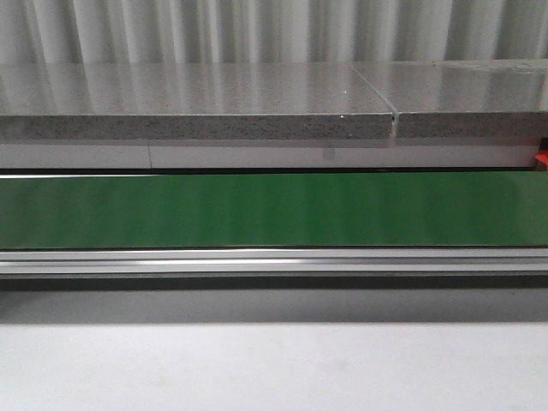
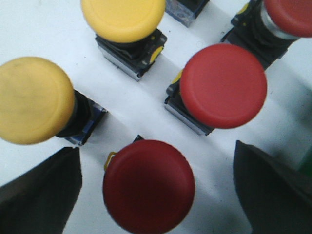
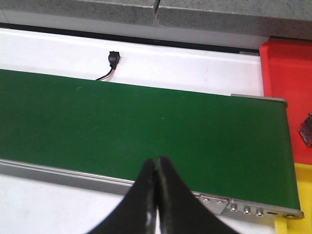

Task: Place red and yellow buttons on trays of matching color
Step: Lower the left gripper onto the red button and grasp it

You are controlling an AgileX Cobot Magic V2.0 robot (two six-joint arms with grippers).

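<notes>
In the left wrist view my left gripper (image 2: 156, 183) is open and hangs over a red button (image 2: 148, 186), one black finger on each side and clear of it. Another red button (image 2: 223, 86) and a third at the frame's corner (image 2: 288, 14) stand farther off, with two yellow buttons (image 2: 34, 100) (image 2: 123, 18) beside them, all on a white surface. In the right wrist view my right gripper (image 3: 156, 163) is shut on nothing above the near rail of the green belt (image 3: 146, 126). A red tray (image 3: 287, 92) and a yellow tray (image 3: 300, 200) sit past the belt's end.
The front view shows only the green conveyor belt (image 1: 274, 210), its metal rail (image 1: 274, 261), a grey stone shelf (image 1: 197, 111) behind and white table in front. A small black connector with wires (image 3: 113, 59) lies on the white ledge behind the belt.
</notes>
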